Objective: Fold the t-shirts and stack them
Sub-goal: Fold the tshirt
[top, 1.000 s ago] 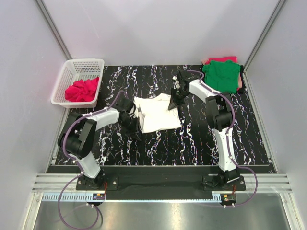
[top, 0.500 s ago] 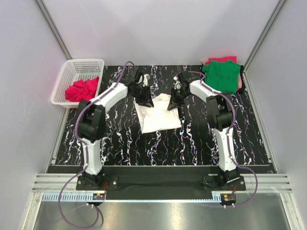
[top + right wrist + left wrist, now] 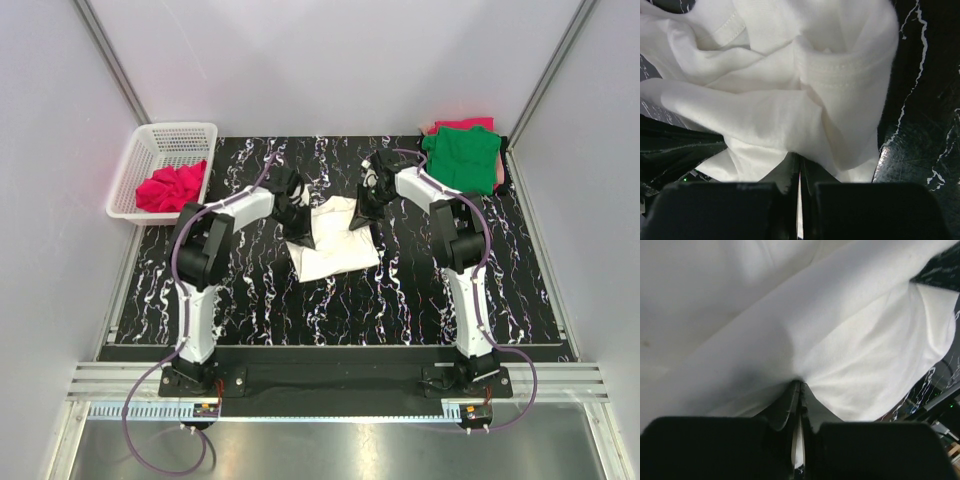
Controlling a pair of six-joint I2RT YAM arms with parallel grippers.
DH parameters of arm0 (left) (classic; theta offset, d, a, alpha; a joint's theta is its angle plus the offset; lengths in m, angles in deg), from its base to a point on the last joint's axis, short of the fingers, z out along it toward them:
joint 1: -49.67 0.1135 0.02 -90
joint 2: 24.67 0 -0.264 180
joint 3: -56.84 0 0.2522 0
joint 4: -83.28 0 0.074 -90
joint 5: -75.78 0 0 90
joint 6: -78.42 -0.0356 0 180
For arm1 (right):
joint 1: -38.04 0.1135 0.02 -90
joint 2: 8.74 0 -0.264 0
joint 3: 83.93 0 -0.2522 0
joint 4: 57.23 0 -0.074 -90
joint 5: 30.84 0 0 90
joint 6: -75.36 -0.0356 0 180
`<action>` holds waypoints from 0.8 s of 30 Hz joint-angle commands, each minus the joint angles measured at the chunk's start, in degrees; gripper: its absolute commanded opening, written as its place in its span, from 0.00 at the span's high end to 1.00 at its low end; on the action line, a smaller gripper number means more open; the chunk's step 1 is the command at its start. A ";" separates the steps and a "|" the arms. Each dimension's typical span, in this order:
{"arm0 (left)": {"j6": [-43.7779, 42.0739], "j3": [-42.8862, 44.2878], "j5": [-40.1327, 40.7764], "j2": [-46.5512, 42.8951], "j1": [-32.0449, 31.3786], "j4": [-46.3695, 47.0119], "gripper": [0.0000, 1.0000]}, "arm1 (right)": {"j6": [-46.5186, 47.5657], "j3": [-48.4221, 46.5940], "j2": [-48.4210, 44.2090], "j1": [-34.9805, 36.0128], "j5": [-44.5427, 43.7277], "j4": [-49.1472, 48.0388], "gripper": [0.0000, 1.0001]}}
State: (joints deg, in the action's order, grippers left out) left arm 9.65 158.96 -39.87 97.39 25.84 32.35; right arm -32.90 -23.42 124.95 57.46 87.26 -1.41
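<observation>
The white t-shirt (image 3: 335, 245) lies partly folded in the middle of the black marbled table (image 3: 400, 300), between my two arms. My left gripper (image 3: 799, 388) is clamped on a fold of its cloth partway down the shirt's left side. My right gripper (image 3: 799, 162) is pinched tight on a bunched, stitched hem at its far right corner. Both pairs of fingers are closed with white fabric caught between them.

I judge the shirt light, limp and soft. It sags and wrinkles and may slide on the smooth table, so it wants holding at two well-separated points along one edge, through every layer, to carry a fold over evenly.

A green t-shirt (image 3: 462, 160) rests folded in the far right corner on a red garment (image 3: 465, 124). A pinkish-red t-shirt (image 3: 170, 188) lies crumpled in the white basket (image 3: 165, 138) at far left.
</observation>
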 commanded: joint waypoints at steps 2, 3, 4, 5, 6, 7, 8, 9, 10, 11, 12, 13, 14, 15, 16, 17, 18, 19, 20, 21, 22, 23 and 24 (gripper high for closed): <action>-1.63 -9.51 2.35 -7.96 -0.25 1.13 1.00 | -0.19 -1.31 1.22 0.18 -3.75 1.35 1.00; -1.90 -11.95 2.45 -8.59 -0.16 1.22 1.00 | -0.20 -1.40 1.75 0.18 -3.66 1.53 1.00; -2.42 -13.11 2.79 -9.29 -0.16 1.39 1.00 | -0.20 -1.41 1.93 0.18 -3.49 1.79 1.00; -2.77 -14.25 3.58 -9.91 -0.07 1.57 1.00 | -0.37 -1.32 1.93 0.18 -3.40 1.79 1.00; -3.04 -16.44 3.85 -10.96 0.28 1.83 1.00 | -0.46 -1.23 1.93 0.18 -3.49 1.71 1.00; -3.39 -17.51 3.85 -11.40 0.45 2.10 1.00 | -0.29 -1.14 1.84 0.18 -3.75 1.62 1.00; -3.57 -18.47 3.94 -12.45 1.07 2.45 1.00 | -0.37 -1.14 1.75 0.09 -4.01 1.70 1.00; -3.48 -19.96 4.20 -12.90 1.33 2.62 1.00 | -0.20 -1.23 1.75 0.18 -4.36 1.71 1.00; -3.31 -20.50 4.55 -13.42 1.68 2.80 1.00 | -0.02 -1.14 1.93 0.18 -4.45 1.71 1.00; -3.13 -20.85 4.64 -14.04 2.30 2.98 1.00 | 0.07 -1.49 2.01 0.18 -4.45 1.79 1.00; -2.87 -20.94 4.73 -14.30 2.56 3.07 1.00 | 0.24 -1.75 2.28 0.18 -4.45 1.97 1.00; -2.69 -20.77 4.82 -14.39 2.65 3.24 1.00 | 0.33 -1.93 2.37 0.09 -4.45 2.14 1.00; -2.60 -20.51 5.25 -14.48 2.74 3.15 1.00 | 0.42 -2.28 2.37 0.18 -4.45 2.23 1.00; -2.60 -19.98 5.26 -14.39 2.65 3.07 1.00 | 0.59 -2.28 2.28 0.18 -4.45 2.32 1.00; -2.51 -19.72 5.17 -14.39 2.83 2.98 1.00 | 0.51 -2.28 2.19 0.18 -4.54 2.32 1.00; -2.51 -19.54 4.82 -14.39 2.83 2.89 1.00 | 0.51 -2.28 2.02 0.18 -4.72 2.32 1.00; -2.43 -19.63 4.82 -14.57 2.83 2.72 1.00 | 0.77 -2.37 2.02 0.18 -4.81 2.50 1.00; -2.43 -19.89 4.91 -14.92 2.74 2.54 1.00 | 0.86 -2.11 1.93 0.18 -4.89 2.50 1.00; -2.43 -20.67 5.25 -15.79 2.83 2.63 1.00 | 0.86 -2.02 1.84 0.09 -4.89 2.58 1.00; -2.34 -21.12 5.52 -16.32 2.83 2.63 1.00 | 1.12 -2.11 1.84 0.18 -4.89 2.58 1.00; -2.34 -21.47 5.78 -16.94 2.83 2.54 1.00 | 1.21 -2.20 1.75 0.18 -4.89 2.58 0.99; -2.25 -21.82 5.79 -17.99 3.00 2.54 0.99 | 1.38 -2.28 1.66 0.18 -4.89 2.58 0.98; -1.81 -21.74 5.61 -18.52 3.27 2.45 0.97 | 1.73 -2.46 1.49 0.18 -4.72 2.93 0.96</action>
State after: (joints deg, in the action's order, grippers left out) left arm 8.28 138.32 -36.46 83.29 28.50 36.09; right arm -33.64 -24.29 125.43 57.59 87.06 -0.12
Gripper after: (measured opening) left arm 0.012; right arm 0.014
